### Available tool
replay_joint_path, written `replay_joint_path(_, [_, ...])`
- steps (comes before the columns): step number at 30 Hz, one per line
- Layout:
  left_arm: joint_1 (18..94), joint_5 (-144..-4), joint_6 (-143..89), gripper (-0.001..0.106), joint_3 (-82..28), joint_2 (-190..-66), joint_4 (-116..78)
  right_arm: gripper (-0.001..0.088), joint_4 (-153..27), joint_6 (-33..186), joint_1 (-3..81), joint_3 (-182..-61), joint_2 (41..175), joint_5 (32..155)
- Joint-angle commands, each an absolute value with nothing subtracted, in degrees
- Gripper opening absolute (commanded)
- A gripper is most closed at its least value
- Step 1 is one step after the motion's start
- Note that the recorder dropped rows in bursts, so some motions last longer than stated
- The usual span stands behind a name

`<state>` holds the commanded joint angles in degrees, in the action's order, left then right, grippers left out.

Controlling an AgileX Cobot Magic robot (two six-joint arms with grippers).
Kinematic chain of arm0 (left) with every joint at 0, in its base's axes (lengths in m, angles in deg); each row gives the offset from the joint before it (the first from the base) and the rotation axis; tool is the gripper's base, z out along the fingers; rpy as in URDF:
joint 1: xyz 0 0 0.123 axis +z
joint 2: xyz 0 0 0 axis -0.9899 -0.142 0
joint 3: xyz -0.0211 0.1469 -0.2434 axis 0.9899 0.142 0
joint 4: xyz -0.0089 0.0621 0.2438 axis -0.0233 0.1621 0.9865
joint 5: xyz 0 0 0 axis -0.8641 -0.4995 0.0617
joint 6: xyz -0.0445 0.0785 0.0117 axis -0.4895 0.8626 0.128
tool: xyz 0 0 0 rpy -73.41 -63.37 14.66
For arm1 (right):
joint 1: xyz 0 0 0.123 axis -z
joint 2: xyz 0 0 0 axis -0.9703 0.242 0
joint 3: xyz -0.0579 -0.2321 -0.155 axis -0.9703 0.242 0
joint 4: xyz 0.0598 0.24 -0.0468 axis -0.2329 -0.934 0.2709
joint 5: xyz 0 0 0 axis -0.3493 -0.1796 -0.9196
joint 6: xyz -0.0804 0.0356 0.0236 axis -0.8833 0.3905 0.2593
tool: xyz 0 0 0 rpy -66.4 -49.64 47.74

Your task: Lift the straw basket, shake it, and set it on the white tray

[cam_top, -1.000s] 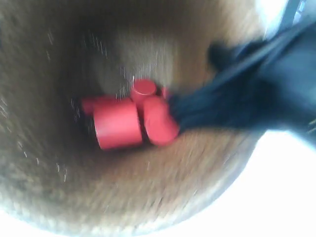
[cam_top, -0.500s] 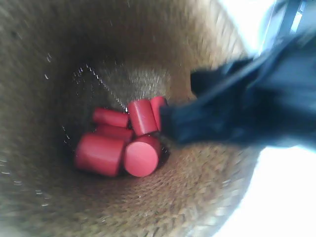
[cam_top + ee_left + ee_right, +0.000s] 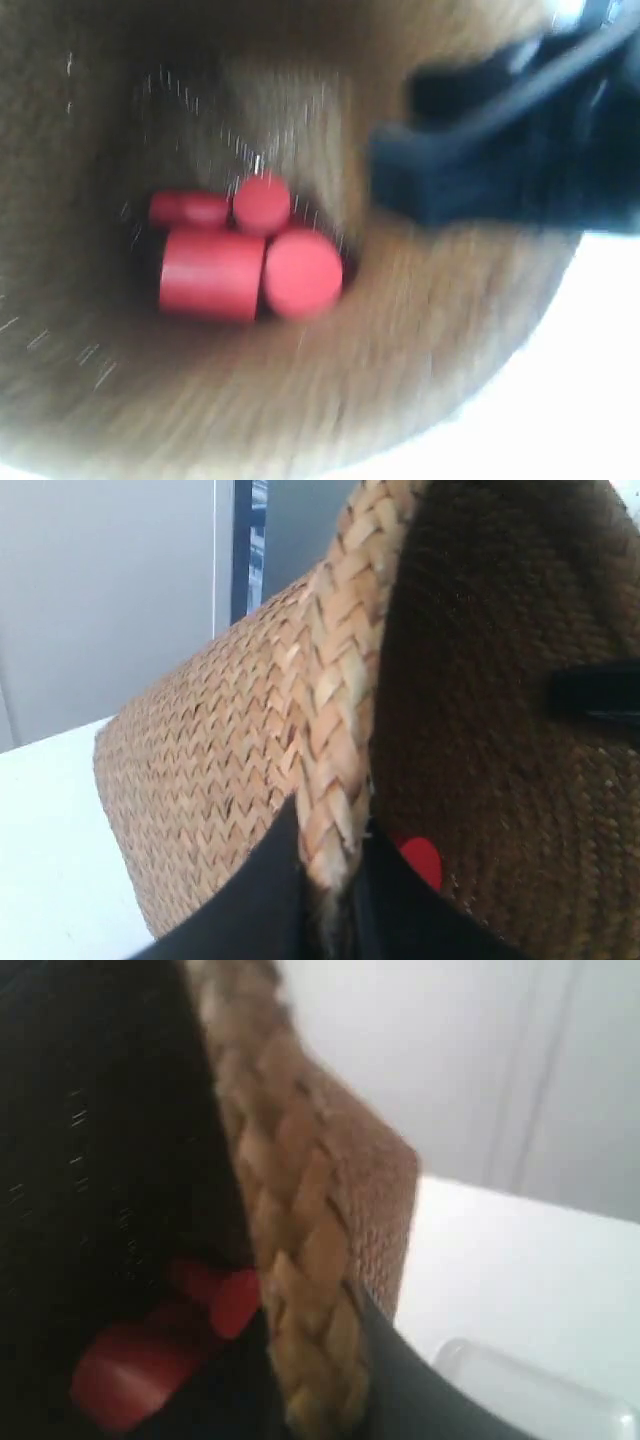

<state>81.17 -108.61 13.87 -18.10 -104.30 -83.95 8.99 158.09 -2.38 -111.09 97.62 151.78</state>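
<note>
The straw basket (image 3: pixel 420 330) fills the exterior view from above, blurred. My left gripper (image 3: pixel 330 880) is shut on its braided rim (image 3: pixel 340 700), one finger outside and one inside. On another stretch of rim (image 3: pixel 300 1260) my right gripper (image 3: pixel 310 1360) is shut in the same way. The basket (image 3: pixel 200 780) is held off the white surface and appears tilted in the left wrist view. A corner of the white tray (image 3: pixel 530 1395) shows below and beside the basket (image 3: pixel 385 1200). The arm at the exterior view's right (image 3: pixel 500 150) reaches over the rim.
Several red cylinders (image 3: pixel 230 260) lie loose on the basket's floor; the red cylinders (image 3: pixel 420 858) also peek past my left fingers, and the red cylinders (image 3: pixel 130 1365) past my right. A black finger (image 3: pixel 595 692) shows on the far inner wall. White tabletop (image 3: pixel 520 1260) lies around.
The basket has shifted in the exterior view and is blurred again. The red cylinders have rolled into a new arrangement. The dark arm now sits higher in that view.
</note>
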Motion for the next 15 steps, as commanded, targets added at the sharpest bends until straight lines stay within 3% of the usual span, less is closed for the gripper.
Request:
replay_joint_path(4, [81.17, -120.17, 20.53, 0.000, -25.29, -102.31, -92.80, 0.0000, -10.63, 152.74, -5.02, -118.69, 93.43, 146.03])
replay_joint_path(7, [81.17, -116.73, 20.14, 0.000, -28.24, -99.71, -87.60, 0.0000, -6.83, 149.28, -8.44, -118.17, 90.07, 139.17])
replay_joint_path(10, [81.17, -107.59, 20.14, 0.000, -21.80, -103.32, -86.01, 0.0000, 7.22, 161.15, -4.74, -111.44, 96.50, 154.87])
replay_joint_path(12, [81.17, -110.36, 19.88, 0.000, -20.49, -106.62, -89.79, 0.0000, 6.15, 160.62, -1.55, -110.10, 99.73, 154.87])
replay_joint_path(15, [81.17, -119.99, 26.18, 0.000, -26.28, -105.14, -95.08, 0.0000, -5.42, 154.60, -5.18, -117.27, 98.21, 152.58])
